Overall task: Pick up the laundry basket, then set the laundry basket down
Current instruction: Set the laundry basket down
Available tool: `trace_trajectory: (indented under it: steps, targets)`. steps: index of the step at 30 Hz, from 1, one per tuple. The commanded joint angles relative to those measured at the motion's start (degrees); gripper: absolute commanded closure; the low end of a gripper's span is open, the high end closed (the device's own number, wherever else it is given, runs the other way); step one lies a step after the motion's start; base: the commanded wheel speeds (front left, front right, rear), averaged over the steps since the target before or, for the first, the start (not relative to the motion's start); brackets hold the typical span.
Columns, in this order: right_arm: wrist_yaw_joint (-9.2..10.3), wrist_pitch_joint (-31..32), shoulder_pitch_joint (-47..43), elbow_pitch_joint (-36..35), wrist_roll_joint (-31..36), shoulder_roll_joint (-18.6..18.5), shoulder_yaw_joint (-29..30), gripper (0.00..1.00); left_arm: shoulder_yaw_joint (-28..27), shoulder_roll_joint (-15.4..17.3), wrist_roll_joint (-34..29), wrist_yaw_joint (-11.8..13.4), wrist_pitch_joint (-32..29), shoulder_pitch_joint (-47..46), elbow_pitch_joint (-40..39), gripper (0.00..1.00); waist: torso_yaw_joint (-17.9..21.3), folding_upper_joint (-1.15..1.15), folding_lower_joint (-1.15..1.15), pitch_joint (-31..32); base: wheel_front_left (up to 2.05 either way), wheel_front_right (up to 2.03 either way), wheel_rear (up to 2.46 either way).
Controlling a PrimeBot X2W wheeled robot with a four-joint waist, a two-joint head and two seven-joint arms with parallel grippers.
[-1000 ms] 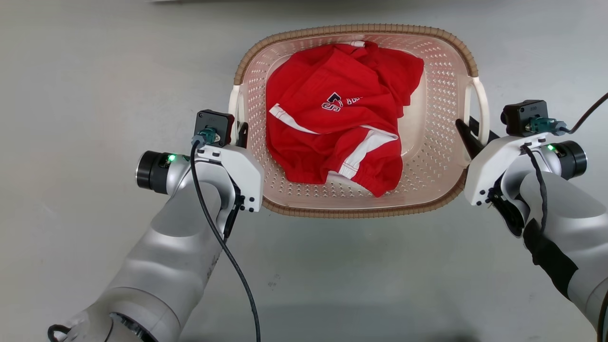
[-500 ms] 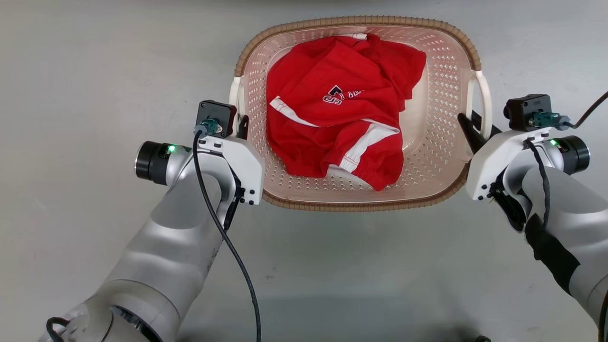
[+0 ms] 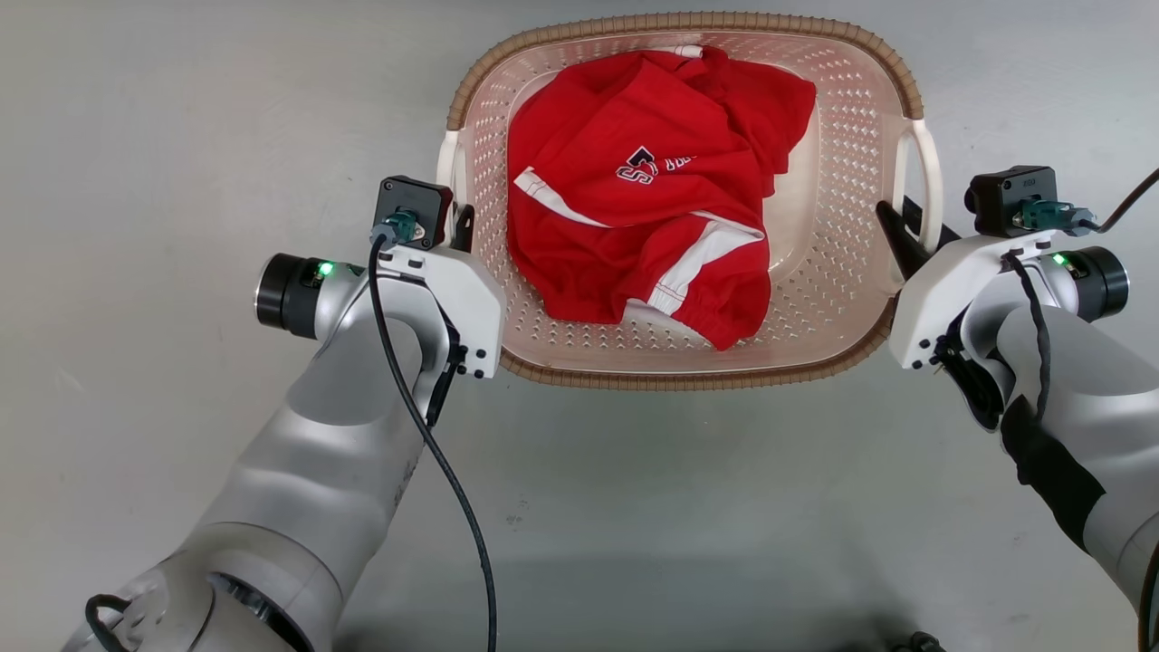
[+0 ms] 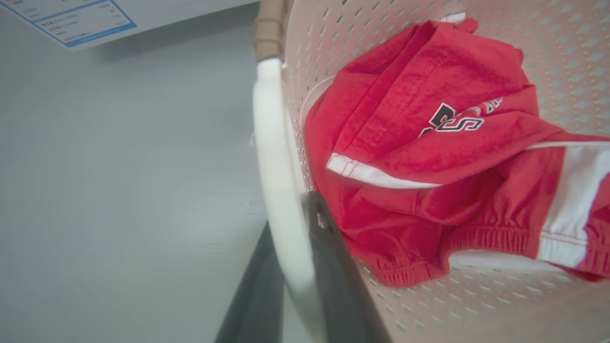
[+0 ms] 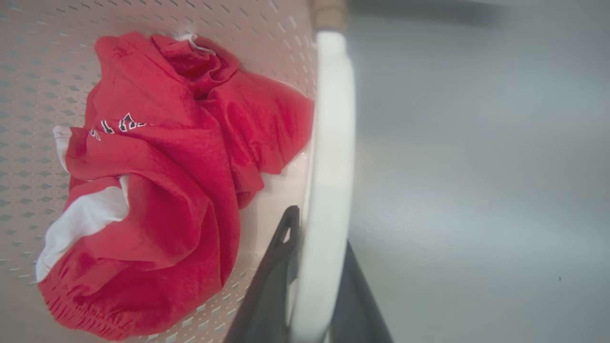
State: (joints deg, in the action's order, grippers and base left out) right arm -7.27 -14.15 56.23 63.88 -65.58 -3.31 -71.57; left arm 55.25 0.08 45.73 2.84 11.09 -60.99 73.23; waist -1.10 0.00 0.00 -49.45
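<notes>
Two grippers are seen at the sides of the laundry basket in the head view. The left gripper is set at the white left handle, the right gripper at the white right handle. The basket is framed between the two arms, at the upper middle of the view, over the grey floor; whether it touches the floor cannot be told. A crumpled red garment with white bands is contained in it.

In the left wrist view, the left handle is clamped between the two dark fingers, one placed outside it and one against the perforated wall. The red garment is seen just beside the inner finger, and a printed sheet is cut off by the upper left corner.

In the right wrist view, the right handle is likewise clenched between that arm's fingers, with the garment heaped near the inner one.
</notes>
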Motion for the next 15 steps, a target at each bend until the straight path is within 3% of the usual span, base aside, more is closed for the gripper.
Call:
trace_trajectory:
  steps: [1,3,4,5,6,7,15]
  targets:
    - [-0.22,-0.80,-1.87,0.93,-0.18,-1.79,-0.41,1.00,-0.43,2.92,-0.15,1.19,0.03,-0.99,0.56,1.00,-0.01,0.00,0.00,-0.11,0.00,0.00,0.00]
    - [-0.22,-0.81,-1.78,1.49,-0.51,-1.69,-0.31,1.00,-0.29,2.90,-0.05,1.22,0.05,-1.21,0.58,1.00,-0.02,0.00,0.00,-0.37,0.00,0.00,0.00]
    - [-0.22,-0.81,-1.73,1.84,-0.65,-1.64,-0.27,0.75,-0.35,2.89,0.08,1.31,0.06,-1.28,0.59,1.00,-0.05,0.00,0.00,-0.46,0.00,0.00,0.00]
    - [-0.22,-0.82,-1.45,2.42,-0.55,-1.61,-0.19,0.38,-0.67,2.88,0.45,1.52,0.11,-1.34,0.59,0.95,-0.09,0.00,0.00,-0.57,0.00,0.00,0.00]
    - [-0.22,-0.82,-1.09,2.88,-0.19,-1.57,-0.19,0.00,-0.97,2.88,0.78,1.85,0.29,-1.43,0.60,0.59,-0.13,0.00,0.00,-0.69,0.00,0.00,0.00]
    - [-0.22,-0.83,-0.45,2.94,0.25,-1.57,0.25,0.00,-1.64,2.87,1.47,2.65,0.27,-1.41,0.60,0.00,-0.14,0.00,0.00,-0.85,0.00,0.00,0.00]
    - [-0.22,-0.84,0.20,2.37,4.79,-1.70,5.75,0.00,-1.97,2.81,2.66,3.33,1.09,-1.17,0.02,0.00,-0.10,0.00,0.00,-1.92,0.00,0.00,0.00]
